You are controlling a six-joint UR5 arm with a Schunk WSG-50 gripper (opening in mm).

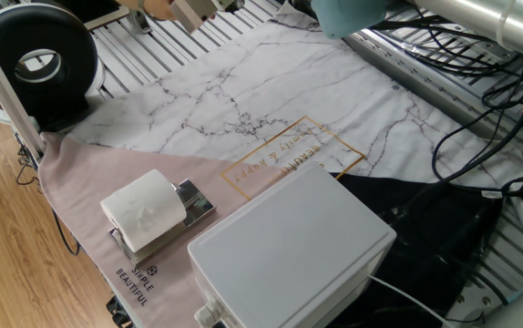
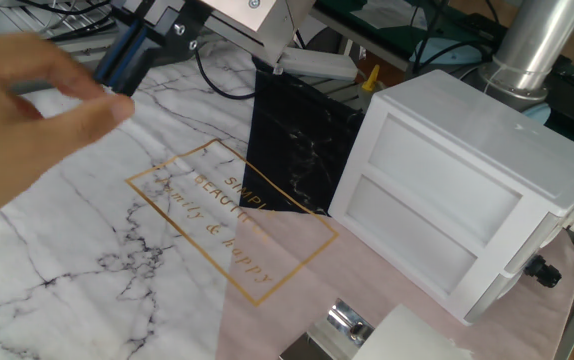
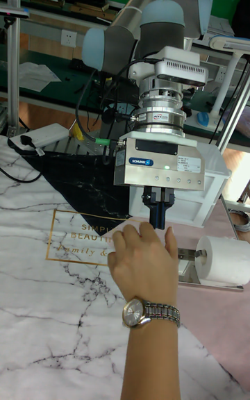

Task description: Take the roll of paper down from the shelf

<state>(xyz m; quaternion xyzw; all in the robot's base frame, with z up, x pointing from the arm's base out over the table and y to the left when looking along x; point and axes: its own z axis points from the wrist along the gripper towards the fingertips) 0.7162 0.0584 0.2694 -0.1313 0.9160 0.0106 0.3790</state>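
— Start at the left: mind the hand (image 3: pixel 142 264) right below the gripper (image 3: pixel 157 218). Hold off until clear.
— Agreed. Looks pinched closed on nothing; open wide first.
— Then travel right to the shelf (image 3: pixel 186 256); find the roll of paper (image 3: pixel 223 261) lying on it.
— Squeeze gently across the soft sides. Lift straight up off the rails.

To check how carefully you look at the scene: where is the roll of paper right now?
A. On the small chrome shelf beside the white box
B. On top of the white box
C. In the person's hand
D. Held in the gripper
A: the roll of paper lies on the chrome shelf next to the white box, far from the gripper.
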